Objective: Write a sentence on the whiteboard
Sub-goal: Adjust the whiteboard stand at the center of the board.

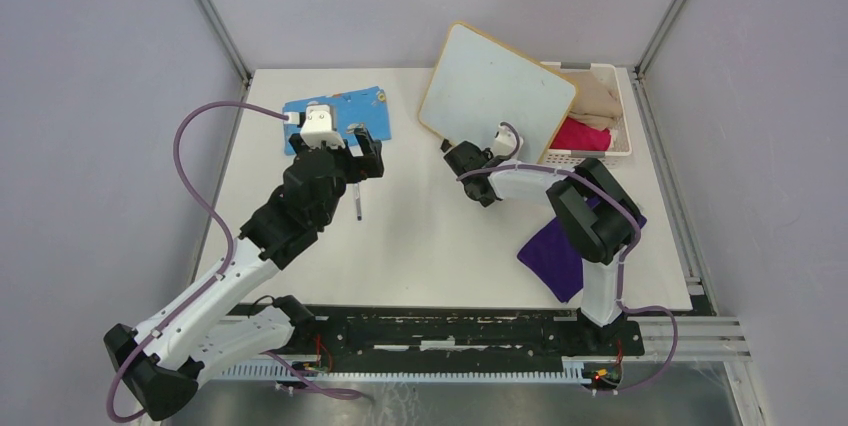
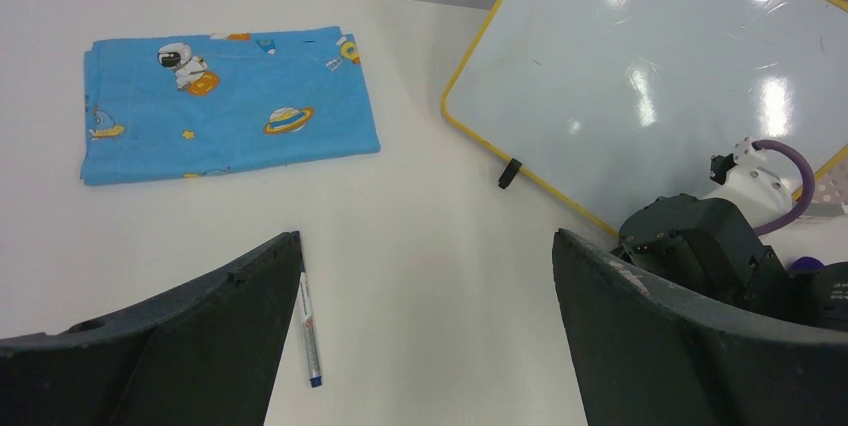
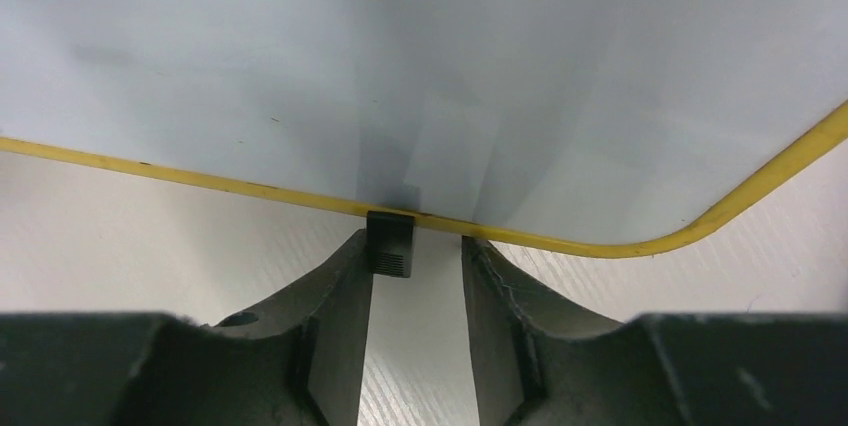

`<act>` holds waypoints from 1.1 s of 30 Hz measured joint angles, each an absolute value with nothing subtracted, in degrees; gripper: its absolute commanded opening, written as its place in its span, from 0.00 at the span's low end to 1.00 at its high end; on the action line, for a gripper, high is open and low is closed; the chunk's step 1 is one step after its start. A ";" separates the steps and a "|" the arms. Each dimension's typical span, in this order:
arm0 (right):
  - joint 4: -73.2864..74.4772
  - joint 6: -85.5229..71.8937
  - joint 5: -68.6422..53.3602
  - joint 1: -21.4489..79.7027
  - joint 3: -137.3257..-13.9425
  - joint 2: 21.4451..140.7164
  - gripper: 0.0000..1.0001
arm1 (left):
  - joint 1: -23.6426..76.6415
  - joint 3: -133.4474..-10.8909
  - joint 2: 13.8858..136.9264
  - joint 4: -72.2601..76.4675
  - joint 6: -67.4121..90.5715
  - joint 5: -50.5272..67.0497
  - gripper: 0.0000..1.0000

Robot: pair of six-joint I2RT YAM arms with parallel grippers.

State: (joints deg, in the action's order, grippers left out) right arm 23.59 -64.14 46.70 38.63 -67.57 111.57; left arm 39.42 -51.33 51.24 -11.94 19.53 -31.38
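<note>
You have two arms on one white table (image 1: 430, 246). Nearest you on the right, one purple cloth (image 1: 550, 251) lies partly hidden under the right arm. Left of centre lies one marker (image 2: 308, 321) with a white barrel and a blue tip, its far end cut off behind a finger in the left wrist view.

The left gripper (image 2: 428, 246) hangs above the table with its jaws wide apart and nothing between them.

The right gripper (image 3: 415, 246) sits low at the near edge of the one whiteboard (image 1: 497, 91). Its jaws stand a narrow gap apart, clamped on nothing. One black clip (image 3: 390, 243) on the rim sits between them, close against one finger, with bare table showing beside the other. The left wrist view shows one more clip further left on the same edge.

The whiteboard is far right of centre, angled. Its near edge is down at the table and its far right corner overlaps the basket (image 1: 600, 116). You cannot tell whether it rests there. It is glossy white with rounded corners and a thin yellow rim, and it shows glare patches and a few faint specks.

Far left lies one folded blue cloth (image 2: 230, 106) printed with an astronaut and planets. From above, the left wrist covers part of it. The one white basket, far right, holds beige and pink fabric, half hidden by the board.
</note>
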 measured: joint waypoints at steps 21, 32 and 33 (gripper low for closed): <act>14.31 -54.30 48.12 38.52 -61.17 108.81 0.00 | 39.42 -51.35 51.44 -11.97 19.53 -31.35 1.00; 4.23 -40.69 46.57 42.15 -47.99 100.05 0.00 | 39.40 -51.35 52.16 -11.97 19.53 -31.05 1.00; 3.14 -39.07 46.37 43.07 -46.83 99.24 0.00 | 39.42 -51.35 52.21 -11.97 19.53 -31.00 1.00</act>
State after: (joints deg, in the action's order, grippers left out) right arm 3.14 -39.07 46.37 43.07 -46.83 99.24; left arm 39.42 -51.35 52.21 -11.97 19.53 -31.00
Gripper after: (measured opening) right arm 0.103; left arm 0.994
